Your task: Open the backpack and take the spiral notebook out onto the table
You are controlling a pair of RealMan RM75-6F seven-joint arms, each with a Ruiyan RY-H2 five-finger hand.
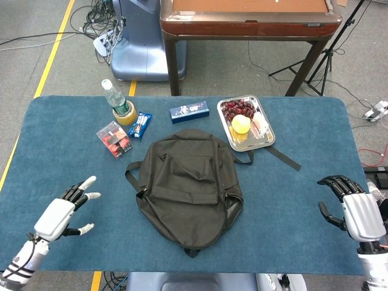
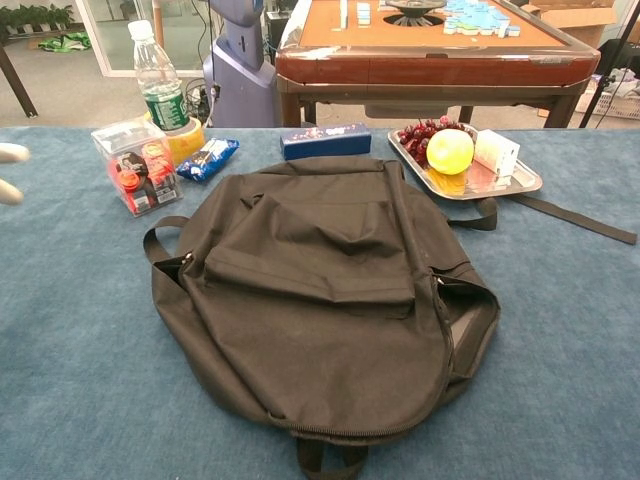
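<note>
A black backpack [image 1: 188,187] [image 2: 320,290] lies flat in the middle of the blue table, zipped shut, its top handle toward the near edge. No spiral notebook shows. My left hand [image 1: 62,211] hovers over the table's near left part, well left of the backpack, fingers spread and holding nothing; only its fingertips [image 2: 8,170] enter the chest view at the left edge. My right hand [image 1: 353,208] hangs at the near right edge, fingers apart and loosely curved, empty, far from the bag.
Behind the backpack stand a water bottle [image 1: 115,99] in a tape roll, a clear box [image 1: 113,139], a snack packet [image 1: 140,125], a blue box [image 1: 189,111] and a metal tray [image 1: 262,143] with fruit. A loose strap [image 1: 282,157] trails right. A brown table [image 1: 248,24] stands beyond.
</note>
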